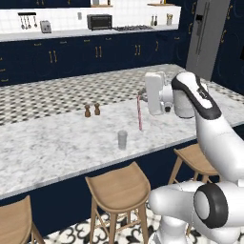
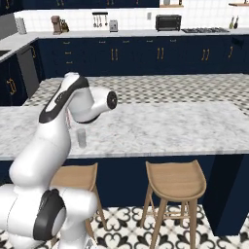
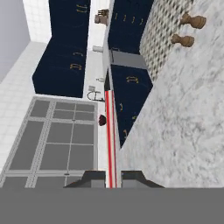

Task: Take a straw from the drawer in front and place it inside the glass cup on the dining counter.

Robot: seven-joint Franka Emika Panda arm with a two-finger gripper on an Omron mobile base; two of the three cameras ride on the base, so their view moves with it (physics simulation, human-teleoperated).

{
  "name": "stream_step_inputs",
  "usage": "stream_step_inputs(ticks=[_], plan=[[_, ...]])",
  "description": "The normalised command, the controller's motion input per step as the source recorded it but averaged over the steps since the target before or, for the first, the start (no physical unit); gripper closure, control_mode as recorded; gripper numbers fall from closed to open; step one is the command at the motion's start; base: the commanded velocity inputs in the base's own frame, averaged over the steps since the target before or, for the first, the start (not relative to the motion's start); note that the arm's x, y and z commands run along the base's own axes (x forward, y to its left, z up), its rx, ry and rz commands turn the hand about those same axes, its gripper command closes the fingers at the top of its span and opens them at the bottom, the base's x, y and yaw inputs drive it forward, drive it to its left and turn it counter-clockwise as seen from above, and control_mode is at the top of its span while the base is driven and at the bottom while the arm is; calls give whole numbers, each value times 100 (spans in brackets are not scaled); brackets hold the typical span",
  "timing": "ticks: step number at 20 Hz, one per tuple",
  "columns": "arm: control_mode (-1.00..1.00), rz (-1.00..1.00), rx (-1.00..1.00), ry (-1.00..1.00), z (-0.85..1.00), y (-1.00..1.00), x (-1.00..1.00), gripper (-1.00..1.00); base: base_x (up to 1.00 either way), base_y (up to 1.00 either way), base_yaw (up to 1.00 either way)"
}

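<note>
Spanning navy kitchen, marble tabletop (image 1: 57, 143) with wooden stools (image 1: 119, 188) below. Thin pinkish-red straw (image 1: 139, 113) hangs upright, pinched in tool (image 3: 109, 177), above tabletop, near and right of clear glass cup (image 1: 122, 139).

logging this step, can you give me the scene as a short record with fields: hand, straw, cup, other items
hand: hand shut on the straw, above the dining counter
straw: straw pinkish-red, hanging upright from the hand, not yet in the cup, off to one side of it
cup: glass cup upright on the counter, clear, nothing in it
other items: two brown shakers behind the cup; wooden stools along the counter
</note>
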Motion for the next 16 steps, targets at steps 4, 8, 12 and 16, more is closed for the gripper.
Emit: stream_step_inputs(ticks=[4, 8, 12, 16], plan=[[-100, 0, 16, 9, -16, 9, 32, 100, 0, 0, 0], [-100, -1, 4, 6, -11, 9, 41, 100, 0, 0, 0], [-100, -5, 0, 5, -9, 6, 35, 100, 0, 0, 0], [-100, -8, -1, 5, -15, 0, 29, 100, 0, 0, 0]])
